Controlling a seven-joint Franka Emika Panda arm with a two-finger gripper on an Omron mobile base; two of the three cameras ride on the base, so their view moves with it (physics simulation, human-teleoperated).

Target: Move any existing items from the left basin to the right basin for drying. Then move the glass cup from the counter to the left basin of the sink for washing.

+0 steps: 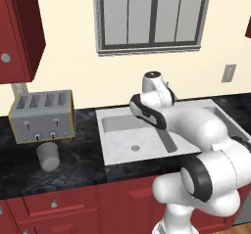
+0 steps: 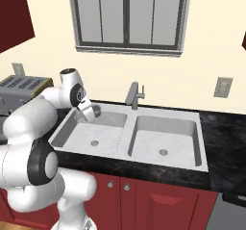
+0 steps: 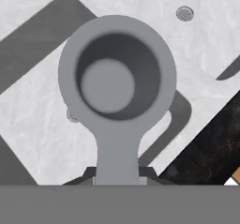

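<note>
The claw hangs above the left basin, pinching a small grey metal object, a ladle-like scoop with a round bowl and a short flat handle. In the hand view the handle runs down between the two finger tips, which press against it from either side, and the bowl opens toward the camera. Directly beneath the scoop lies the pale marbled floor of the left basin, its drain peeking out beside the handle. Beyond the scoop, across the raised divider, sits the right basin with its own drain.

The step in hand appears to be carrying the scoop over to the right basin. To do it well, the claw should stay clamped on the handle, travel high enough to clear the divider and pass in front of the faucet, then lower near the far basin's floor before letting go, so the scoop does not bounce or roll.

Well away on the other side of the claw, the glass cup stands on the black counter just in front of the toaster, waiting for the second part of the task.
</note>
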